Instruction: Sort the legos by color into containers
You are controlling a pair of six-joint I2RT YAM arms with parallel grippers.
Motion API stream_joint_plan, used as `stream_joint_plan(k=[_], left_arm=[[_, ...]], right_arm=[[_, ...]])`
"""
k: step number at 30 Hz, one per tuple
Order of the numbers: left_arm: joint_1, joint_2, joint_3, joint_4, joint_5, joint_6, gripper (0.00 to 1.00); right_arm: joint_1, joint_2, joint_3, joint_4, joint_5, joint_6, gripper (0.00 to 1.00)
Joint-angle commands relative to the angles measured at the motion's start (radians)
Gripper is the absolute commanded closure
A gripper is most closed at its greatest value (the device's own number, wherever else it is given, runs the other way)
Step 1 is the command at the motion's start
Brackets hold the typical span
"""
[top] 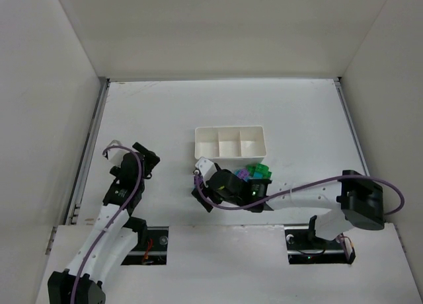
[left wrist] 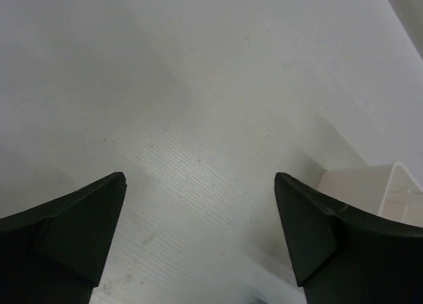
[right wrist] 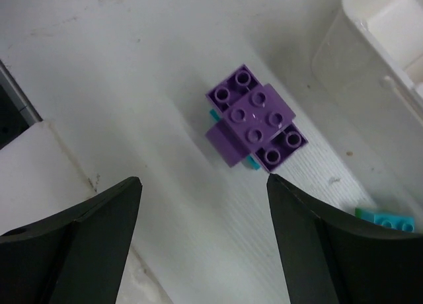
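Seen from above, the white tray (top: 230,127) sits mid-table (top: 152,106), and its three compartments look bare. Some bricks (top: 256,171) lie bunched just off its near side, toward its right end, but a purple stack lies apart by its left end. The right gripper (top: 231,185) hangs near that stack. The left gripper (top: 142,160) waits well apart, toward the table's left edge.

The left wrist view shows jaws spread wide on nothing, with bare table below and a tray corner at the right.

In the right wrist view the jaws are spread and released. A purple stack (right wrist: 254,119) lies ahead, with cyan peeking out beneath it. A cyan brick (right wrist: 395,220) lies near the tray wall.

Lifting that stack whole would probably put two colours into one compartment. A closing finger might also shove it away. No writing is readable.
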Motion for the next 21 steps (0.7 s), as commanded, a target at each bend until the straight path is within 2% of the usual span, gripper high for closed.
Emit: stream_joint_plan(k=[1,3,4,5,8,15,21], left_arm=[[-0.007,-0.028,0.026,0.014,0.067,-0.015,0.14],[-0.003,-0.035,0.021,0.040,0.108,0.013,0.49],[0.002,-0.026,0.020,0.057,0.137,0.030,0.62],[0.005,-0.010,0.024,0.060,0.162,0.042,0.67],[0.007,0.033,0.033,0.064,0.225,0.060,0.68],[-0.012,0.012,-0.042,0.123,0.225,0.043,0.58],[-0.012,-0.020,-0.072,0.118,0.208,0.042,0.55]], right_arm=[[-0.022,0.031,0.082,0.032,-0.050,-0.085,0.16],[-0.054,0.047,0.098,0.029,-0.053,-0.105,0.15],[-0.071,0.051,0.105,0.022,-0.056,-0.109,0.14],[-0.088,0.060,0.115,0.012,-0.066,-0.112,0.14],[-0.116,0.086,0.139,0.014,-0.128,-0.121,0.13],[-0.117,0.155,0.182,0.000,-0.162,-0.134,0.14],[-0.107,0.192,0.190,-0.021,-0.062,-0.045,0.11]])
